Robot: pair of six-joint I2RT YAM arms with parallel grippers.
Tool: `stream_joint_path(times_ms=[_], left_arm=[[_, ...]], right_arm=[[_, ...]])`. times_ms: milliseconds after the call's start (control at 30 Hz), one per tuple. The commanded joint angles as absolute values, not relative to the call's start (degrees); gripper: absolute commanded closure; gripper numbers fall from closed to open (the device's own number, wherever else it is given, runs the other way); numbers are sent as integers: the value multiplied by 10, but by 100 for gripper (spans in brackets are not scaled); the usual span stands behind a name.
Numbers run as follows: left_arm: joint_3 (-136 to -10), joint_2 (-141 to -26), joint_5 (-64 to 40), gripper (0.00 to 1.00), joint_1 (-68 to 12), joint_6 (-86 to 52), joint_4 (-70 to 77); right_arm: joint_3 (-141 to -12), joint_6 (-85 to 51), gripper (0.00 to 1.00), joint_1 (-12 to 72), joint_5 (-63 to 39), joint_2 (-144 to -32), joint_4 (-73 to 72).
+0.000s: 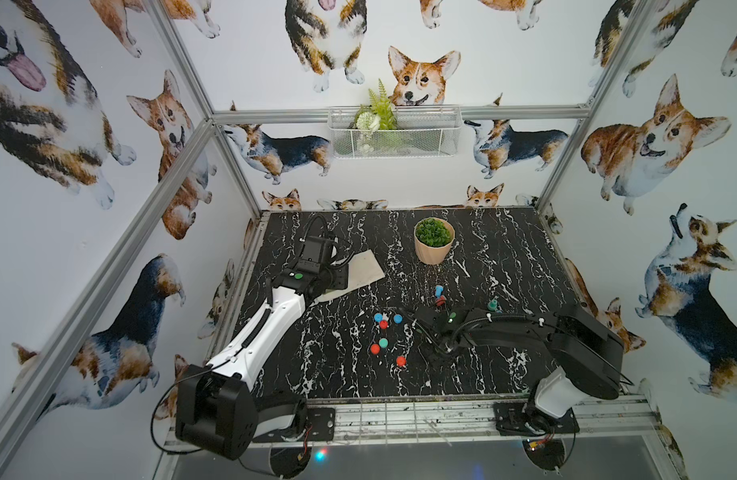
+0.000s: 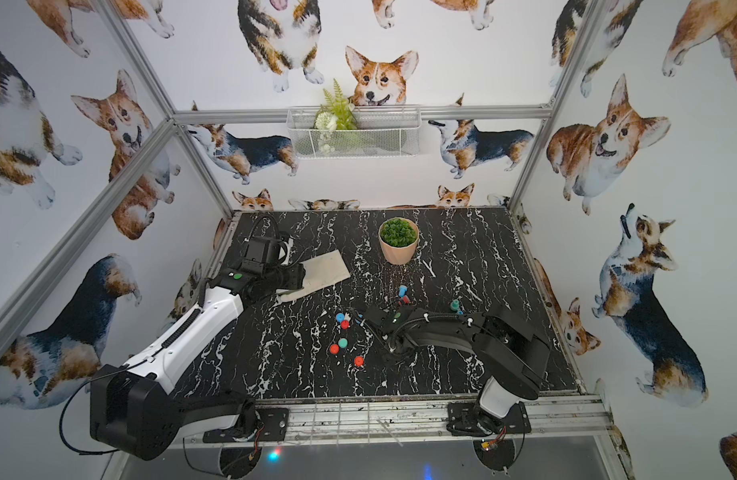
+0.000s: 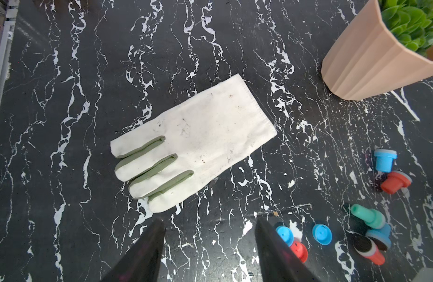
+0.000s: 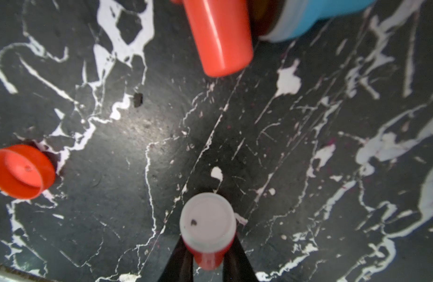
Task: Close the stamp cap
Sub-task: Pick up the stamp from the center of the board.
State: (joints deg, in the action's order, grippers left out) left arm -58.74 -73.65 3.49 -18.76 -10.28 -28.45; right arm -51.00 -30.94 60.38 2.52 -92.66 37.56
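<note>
Nearest the front edge of the black marble table, a red cap lies on its own. Just beside it, toward the right edge, the right gripper points down at the surface with its jaws closed narrowly on a red stamp. The stamp's pale round end faces the wrist camera. In both top views this gripper is dark against the dark surface and hard to make out.

Slightly farther in, near the middle of the table, a teal cap sits just beside another red one. Beyond them two blue caps lie with a third red one between them.

Past the right gripper a second red stamp lies on its side, touching a blue stamp. Toward the right edge a teal stamp stands with another blue piece at its base.

Farther back by the left edge, a white glove lies flat. The left gripper hovers over its finger end, jaws apart and holding nothing.

Near the far edge stands a pot plant.
</note>
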Motion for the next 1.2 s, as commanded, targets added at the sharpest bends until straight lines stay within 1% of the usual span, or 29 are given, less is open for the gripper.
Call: stream_joint_path(times_ms=[0, 167, 267, 500, 633, 867, 1000, 1167], left_arm=[[-587, -733, 40, 37, -189, -99, -283], [-585, -729, 31, 37, -196, -97, -283], [-586, -725, 0, 38, -205, -98, -282], [-627, -729, -130, 38, -239, -150, -325], [-650, -722, -194, 38, -274, -189, -348], [-666, -687, -291, 39, -328, -244, -350], [-670, -668, -319, 40, -359, -264, -358], [-689, -660, -321, 40, -425, -275, -369]], right_arm=[[-503, -323, 82, 606, 40, -922, 376], [-502, -302, 85, 605, 49, -910, 376], [-503, -265, 85, 605, 38, -883, 367], [-525, -161, 89, 606, 31, -782, 344], [-532, -92, 93, 605, 39, -721, 317], [-544, 12, 93, 606, 12, -631, 280], [-524, 58, 96, 606, -4, -568, 239], [-507, 79, 97, 605, 0, -519, 206]])
